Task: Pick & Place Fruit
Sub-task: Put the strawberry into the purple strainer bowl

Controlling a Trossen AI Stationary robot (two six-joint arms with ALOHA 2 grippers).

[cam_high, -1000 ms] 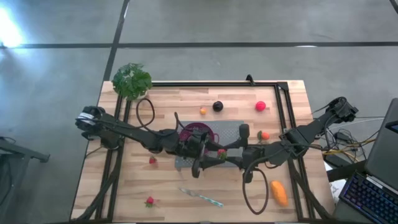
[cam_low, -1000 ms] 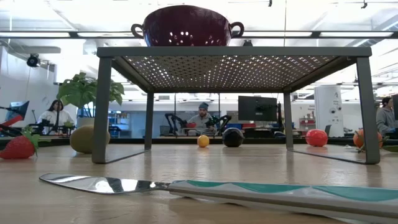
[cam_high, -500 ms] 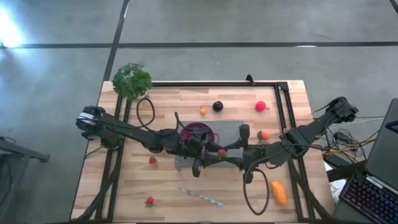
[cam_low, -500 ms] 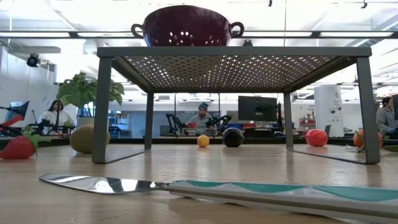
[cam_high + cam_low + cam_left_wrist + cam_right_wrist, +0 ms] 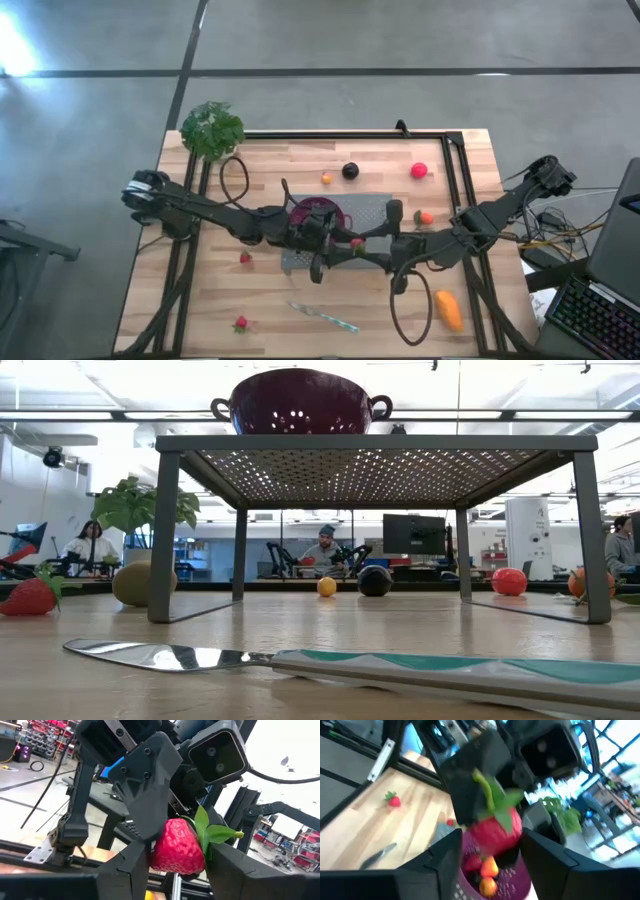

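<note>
Hardly stirred in the last second: both arms hold the same pose at centre frame of the high view, only a hair's creep on the right arm's side. Reads as a handover in progress, not a pause.

Left gripper (image 5: 175, 865) clamped on the held strawberry (image 5: 177, 845), a dark finger pressed against each flank. Right gripper (image 5: 490, 845) opening round that same berry from the opposite side, leaf cap up. Looks like a two-handed grip, neither side fully let go yet.

Sits just right of the maroon colander (image 5: 310, 212), which stands on the grey mesh rack (image 5: 372, 212). Already carries small orange pieces (image 5: 489, 870) and another red berry in the colander, per the right wrist view.

Still out on the table: dark plum (image 5: 350, 171) and pink-red ball (image 5: 419, 170) toward the upper middle, oblong orange fruit (image 5: 449, 309) at lower right, two loose strawberries (image 5: 245, 258) at lower left, kiwi (image 5: 140, 583) at the low view's left.

Needs one claw to release before the berry can go over the bowl; risks a drop onto the rack if both loosen together.
</note>
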